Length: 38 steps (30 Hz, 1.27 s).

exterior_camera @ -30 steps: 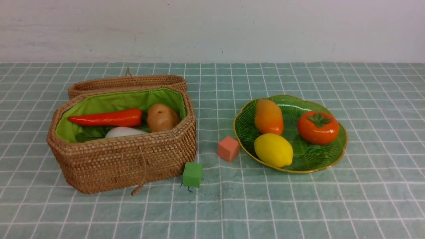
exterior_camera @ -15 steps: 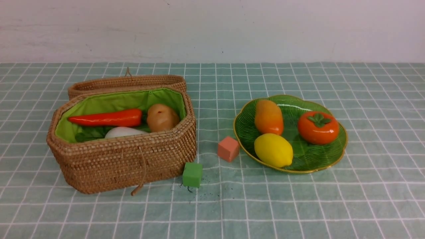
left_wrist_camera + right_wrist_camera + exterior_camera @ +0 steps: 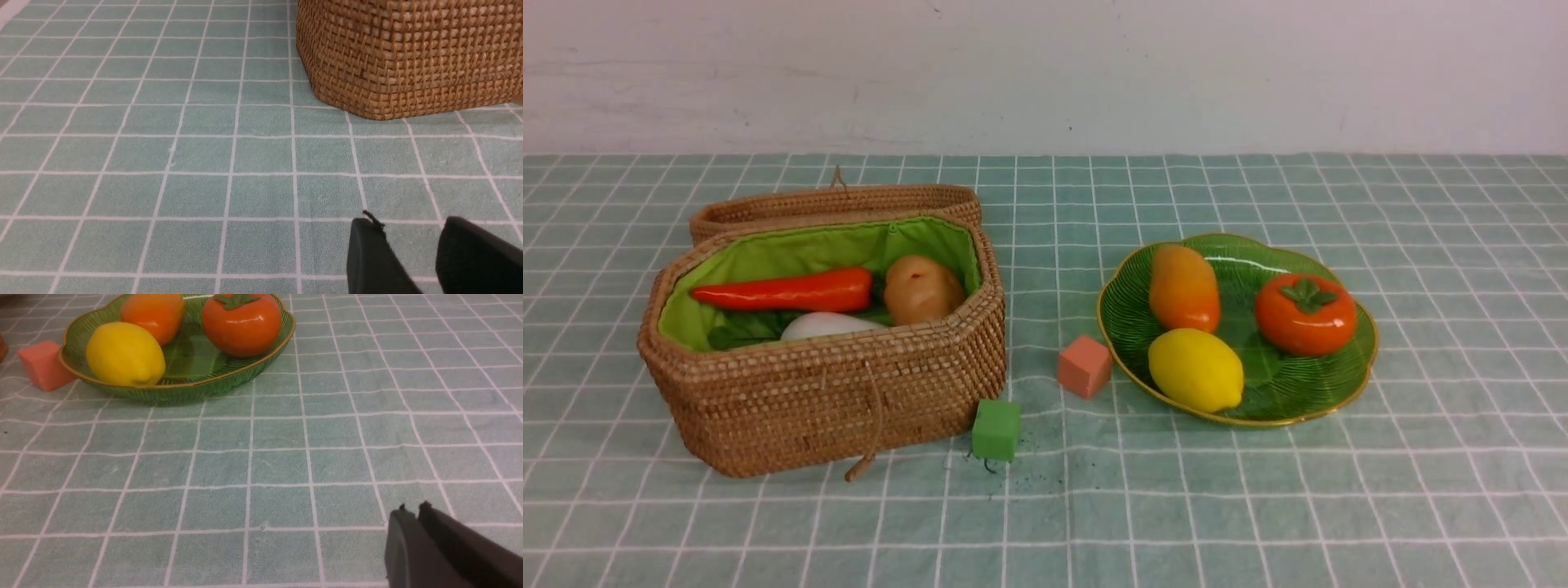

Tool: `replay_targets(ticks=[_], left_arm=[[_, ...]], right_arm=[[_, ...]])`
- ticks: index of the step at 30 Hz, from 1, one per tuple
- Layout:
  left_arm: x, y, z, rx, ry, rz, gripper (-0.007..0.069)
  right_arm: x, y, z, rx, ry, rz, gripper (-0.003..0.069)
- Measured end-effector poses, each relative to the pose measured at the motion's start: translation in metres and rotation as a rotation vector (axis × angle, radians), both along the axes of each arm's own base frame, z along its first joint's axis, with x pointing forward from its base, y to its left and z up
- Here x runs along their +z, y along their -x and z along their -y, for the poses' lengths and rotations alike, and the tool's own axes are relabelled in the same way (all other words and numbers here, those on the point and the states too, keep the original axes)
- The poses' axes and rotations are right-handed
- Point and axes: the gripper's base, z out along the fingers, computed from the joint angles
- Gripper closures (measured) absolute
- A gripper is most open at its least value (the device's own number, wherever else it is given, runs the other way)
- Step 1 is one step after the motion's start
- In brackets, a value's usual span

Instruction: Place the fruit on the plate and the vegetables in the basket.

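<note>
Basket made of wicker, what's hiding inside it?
Inside the green-lined wicker basket lie a long red pepper, a lumpy brown potato and a white radish with dark leaves. Its front wall hides whatever sits lower.

Staged test table: checked green cloth (image 3: 1258,506), bare white wall (image 3: 1045,73).

Both arms show only matte black, blunt-tipped jaws, the left gripper (image 3: 408,232) trailing a tiny frayed thread.

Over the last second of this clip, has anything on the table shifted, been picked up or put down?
Nothing visibly changed. The pepper, potato and radish lie in the basket as before; the mango, lemon and persimmon sit on the plate, and both cubes stayed put.
</note>
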Motion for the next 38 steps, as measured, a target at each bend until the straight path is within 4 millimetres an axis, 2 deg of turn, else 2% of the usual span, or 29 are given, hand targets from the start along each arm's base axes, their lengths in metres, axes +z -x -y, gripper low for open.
replay_targets(ticks=[38], left_arm=[[0.0000,0.0000,0.0000,0.000,0.000,0.000,0.0386]], right_arm=[[0.0000,0.0000,0.0000,0.000,0.000,0.000,0.0593]])
